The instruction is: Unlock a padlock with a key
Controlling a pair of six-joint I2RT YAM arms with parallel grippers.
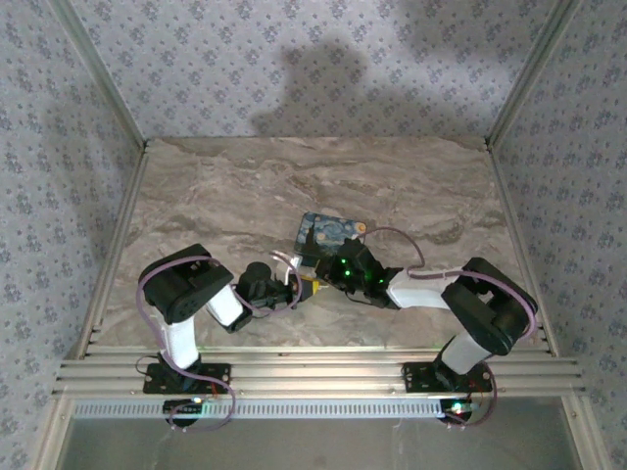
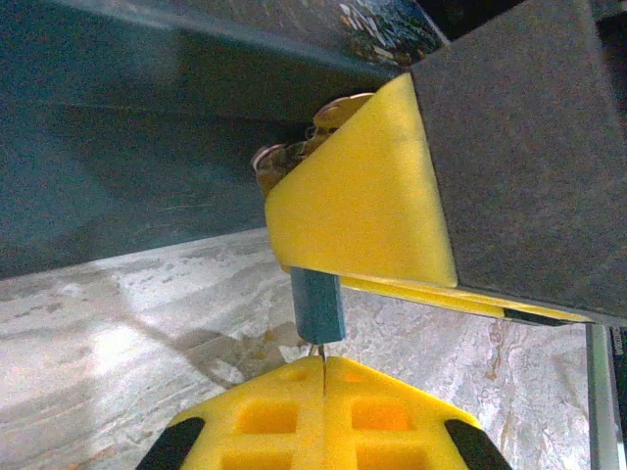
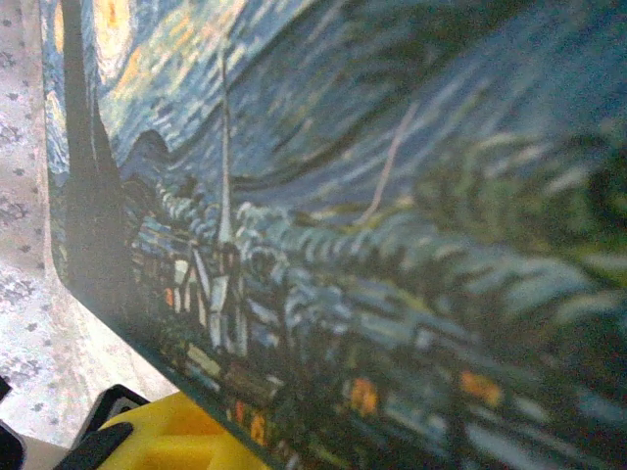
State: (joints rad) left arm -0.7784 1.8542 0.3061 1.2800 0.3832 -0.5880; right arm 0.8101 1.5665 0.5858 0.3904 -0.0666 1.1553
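Had key [image 2: 320, 351] pinched tight in left gripper [image 2: 321, 368], tip right at padlock [image 2: 316, 304] underside by the box [image 3: 392, 196], couldn't tell right gripper [image 2: 304, 257] apart or clamped, turn + unlock prob not done yet imo.

1. The box [image 1: 331, 233] blocks the way just beyond the padlock [image 2: 316, 305].
2. The right gripper [image 1: 328, 277] covers the padlock's top; the left gripper [image 2: 323, 370] sits just under it, with a narrow gap between.
3. The table [image 1: 225, 196] lies bare far, left and right.
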